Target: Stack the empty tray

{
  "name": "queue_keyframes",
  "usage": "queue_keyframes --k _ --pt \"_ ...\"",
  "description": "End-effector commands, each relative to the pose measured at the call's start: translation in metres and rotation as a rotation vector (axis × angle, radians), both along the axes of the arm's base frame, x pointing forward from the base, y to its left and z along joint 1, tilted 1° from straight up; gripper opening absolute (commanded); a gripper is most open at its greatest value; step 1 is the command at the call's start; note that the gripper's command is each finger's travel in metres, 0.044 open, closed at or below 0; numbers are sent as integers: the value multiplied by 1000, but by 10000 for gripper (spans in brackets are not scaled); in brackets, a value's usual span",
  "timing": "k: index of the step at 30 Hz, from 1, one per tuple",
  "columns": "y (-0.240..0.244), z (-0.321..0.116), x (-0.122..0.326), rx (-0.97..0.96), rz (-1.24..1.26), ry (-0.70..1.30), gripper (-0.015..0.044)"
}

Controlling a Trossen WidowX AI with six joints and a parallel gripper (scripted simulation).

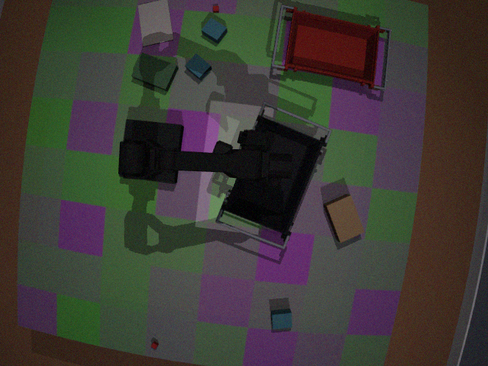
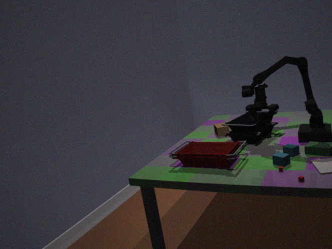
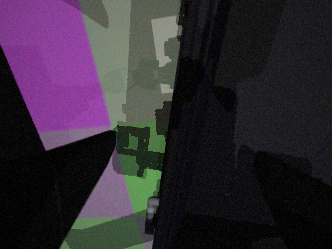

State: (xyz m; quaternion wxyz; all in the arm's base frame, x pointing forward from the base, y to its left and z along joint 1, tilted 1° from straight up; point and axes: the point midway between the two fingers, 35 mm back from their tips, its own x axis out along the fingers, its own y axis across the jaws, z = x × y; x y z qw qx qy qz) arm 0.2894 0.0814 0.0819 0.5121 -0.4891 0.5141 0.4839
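The empty black tray point(image 1: 256, 198) point(image 2: 238, 126) point(image 3: 197, 148) sits on top of the loaded tray point(image 2: 241, 137) and looks about level. Its own wire bars stand out past its ends. The loaded tray is black too and shows only as a dark lower body in the exterior view; its load and the state of its bars are hidden or too dark to tell. My gripper point(image 2: 261, 115) point(image 3: 185, 147) is open, pointing down, with its fingers apart on either side of the upper tray's long wall nearest the arm base, holding nothing.
A red tray point(image 1: 329, 48) point(image 2: 207, 147) with its bars out stands apart. An orange box point(image 1: 345, 219) point(image 2: 221, 129) lies beyond the stack. Teal blocks point(image 1: 214, 29) point(image 1: 198, 67) point(image 1: 281, 320), a green box point(image 1: 156, 73), a white slab point(image 1: 156, 21) and small red cubes lie around.
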Motion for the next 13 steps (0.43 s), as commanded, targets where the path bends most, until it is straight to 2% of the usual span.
queue_keyframes --k 1,13 --pt "1 23 3 5 -1 -12 440" --pt "-1 86 -3 6 -1 -7 440"
